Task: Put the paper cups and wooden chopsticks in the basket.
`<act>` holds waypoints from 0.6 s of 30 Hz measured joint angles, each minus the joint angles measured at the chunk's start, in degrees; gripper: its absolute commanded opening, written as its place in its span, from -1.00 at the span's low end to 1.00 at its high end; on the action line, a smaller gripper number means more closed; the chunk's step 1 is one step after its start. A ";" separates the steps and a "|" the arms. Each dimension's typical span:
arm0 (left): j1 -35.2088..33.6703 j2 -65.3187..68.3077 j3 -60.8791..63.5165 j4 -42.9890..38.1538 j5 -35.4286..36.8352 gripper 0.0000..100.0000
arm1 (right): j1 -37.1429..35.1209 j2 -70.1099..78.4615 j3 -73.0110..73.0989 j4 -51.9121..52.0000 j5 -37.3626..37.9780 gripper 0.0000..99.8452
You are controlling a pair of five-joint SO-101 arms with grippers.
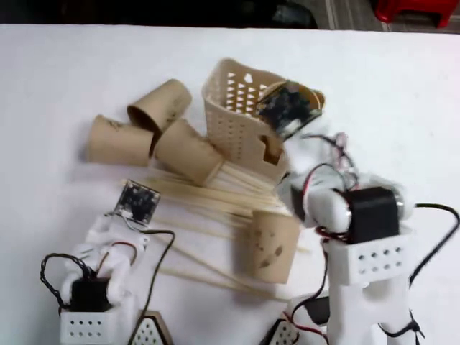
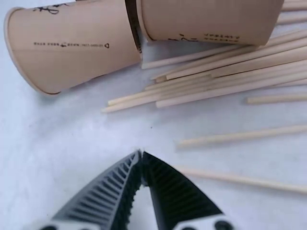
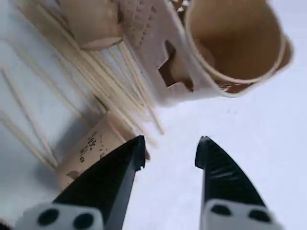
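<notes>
Five paper cups (image 1: pixel 118 140), one basket (image 1: pixel 233 118), and a loose scatter of wooden chopsticks (image 1: pixel 205 195), too many to count.

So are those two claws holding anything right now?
Left gripper: closed, holding nothing.
Right gripper: open, holding nothing.

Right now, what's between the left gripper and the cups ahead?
Left wrist view: loose wooden chopsticks lie across the table between the shut left gripper and the paper cups; bare table nearest its tips.
</notes>
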 measured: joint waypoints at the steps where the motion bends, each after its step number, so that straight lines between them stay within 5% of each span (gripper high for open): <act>1: 0.00 0.00 0.00 0.00 0.00 -0.95 | -1.05 -0.09 1.93 0.00 0.18 -0.64; 8: 0.00 0.00 0.00 0.00 0.00 -0.95 | -9.23 -0.26 14.51 -0.62 0.35 -0.63; 18: 0.00 0.00 0.00 0.00 0.00 -0.95 | -9.85 1.67 24.00 -8.53 0.70 -0.63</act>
